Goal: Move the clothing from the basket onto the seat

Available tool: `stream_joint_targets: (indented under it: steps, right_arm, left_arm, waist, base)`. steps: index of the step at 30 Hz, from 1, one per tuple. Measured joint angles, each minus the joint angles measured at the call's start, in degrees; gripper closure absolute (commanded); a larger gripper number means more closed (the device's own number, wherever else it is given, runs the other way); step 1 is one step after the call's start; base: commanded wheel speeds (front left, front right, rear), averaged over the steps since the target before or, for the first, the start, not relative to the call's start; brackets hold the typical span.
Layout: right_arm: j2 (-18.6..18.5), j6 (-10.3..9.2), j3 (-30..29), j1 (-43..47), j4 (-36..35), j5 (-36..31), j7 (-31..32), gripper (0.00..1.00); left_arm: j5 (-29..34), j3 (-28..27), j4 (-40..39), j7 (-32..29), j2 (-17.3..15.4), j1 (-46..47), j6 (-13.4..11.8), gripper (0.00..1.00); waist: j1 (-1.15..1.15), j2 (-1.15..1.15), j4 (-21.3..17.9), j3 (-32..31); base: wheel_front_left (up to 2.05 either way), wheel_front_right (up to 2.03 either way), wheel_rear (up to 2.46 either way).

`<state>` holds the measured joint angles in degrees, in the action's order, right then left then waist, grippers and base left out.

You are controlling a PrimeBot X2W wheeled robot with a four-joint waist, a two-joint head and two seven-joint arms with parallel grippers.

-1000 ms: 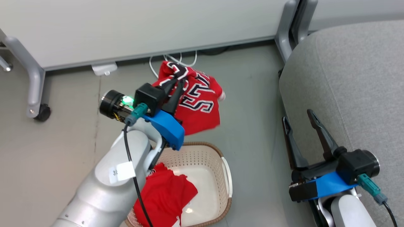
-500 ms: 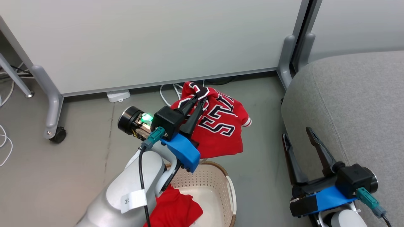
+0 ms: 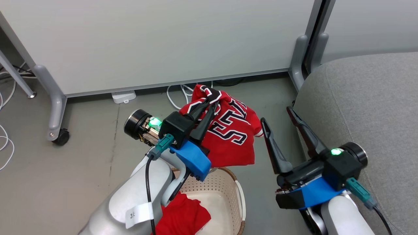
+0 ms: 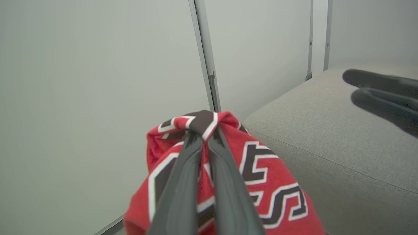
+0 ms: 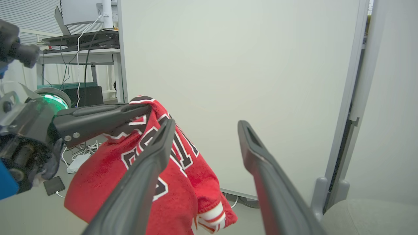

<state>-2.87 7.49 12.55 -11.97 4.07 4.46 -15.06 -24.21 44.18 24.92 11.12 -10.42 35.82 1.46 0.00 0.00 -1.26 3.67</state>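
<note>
1. Large grey woven-fabric seat (image 3: 375, 104): destination, bare where visible.
2. Left gripper (image 3: 209, 99): clenched on a bunched fold of the red fabric jersey (image 3: 232, 137) with black, white-outlined lettering, hanging near the seat's edge, apart from it.
3. Right gripper (image 3: 276, 115): spread and empty, between jersey and seat.
4. Cream-white perforated plastic basket (image 3: 225, 182): farther from the seat, holding a plainer red garment (image 3: 186, 215).
5. Hazard: the pinch looks small; swinging seatward may slip it, or the hem may snag the right gripper, dropping the jersey short of the seat.
</note>
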Motion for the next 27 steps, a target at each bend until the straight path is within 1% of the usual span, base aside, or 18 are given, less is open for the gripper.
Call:
stream_joint_targets:
  steps: [5, 9, 15, 24, 25, 26, 27]
  right_arm:
    - [-0.1, 0.00, 4.5, -5.5, 2.4, -1.0, 0.0, 0.00]
    - [-0.1, 0.00, 6.7, -9.5, 4.2, -1.4, -0.1, 0.00]
    - [0.0, 0.00, 7.6, -12.3, 10.4, -2.4, -0.1, 0.00]
    - [0.0, 0.00, 7.7, -13.2, 18.0, -2.9, -0.1, 0.00]
    - [0.0, 0.00, 7.8, -13.5, 18.8, -2.9, -0.1, 0.10]
    - [0.0, 0.00, 7.9, -13.7, 19.6, -2.7, -0.1, 0.61]
    - [0.0, 0.00, 8.1, -13.8, 20.3, -2.4, -0.1, 1.00]
  left_arm:
    - [0.2, 0.8, -1.4, -0.3, 0.1, 0.1, -0.2, 1.00]
    - [0.5, 1.2, -2.2, -0.4, 0.4, 0.9, -0.2, 1.00]
    - [1.0, 2.0, -3.1, -0.4, 1.0, 2.1, -0.1, 1.00]
    - [1.5, 3.2, -4.7, -0.4, 1.9, 3.1, -0.2, 1.00]
    - [1.5, 3.3, -4.9, -0.4, 1.9, 3.1, -0.2, 1.00]
    - [1.5, 3.4, -5.0, -0.4, 1.9, 3.1, -0.2, 1.00]
    - [1.5, 3.5, -5.1, -0.4, 1.9, 3.1, -0.2, 1.00]
  waist:
    - [0.00, -0.01, 0.7, 0.9]
    - [0.01, -0.01, 1.5, 1.7]
    - [0.01, 0.00, 3.0, 2.8]
    - [0.01, -0.01, 4.7, 3.4]
    - [0.01, 0.00, 4.8, 3.4]
    - [0.01, -0.01, 4.9, 3.4]
    - [0.01, -0.01, 4.9, 3.4]
  base:
    - [0.00, 0.00, 0.00]
    - [0.00, 0.00, 0.00]
    - [0.00, 0.00, 0.00]
    - [0.00, 0.00, 0.00]
    - [0.00, 0.00, 0.00]
    - [0.00, 0.00, 0.00]
    - [0.00, 0.00, 0.00]
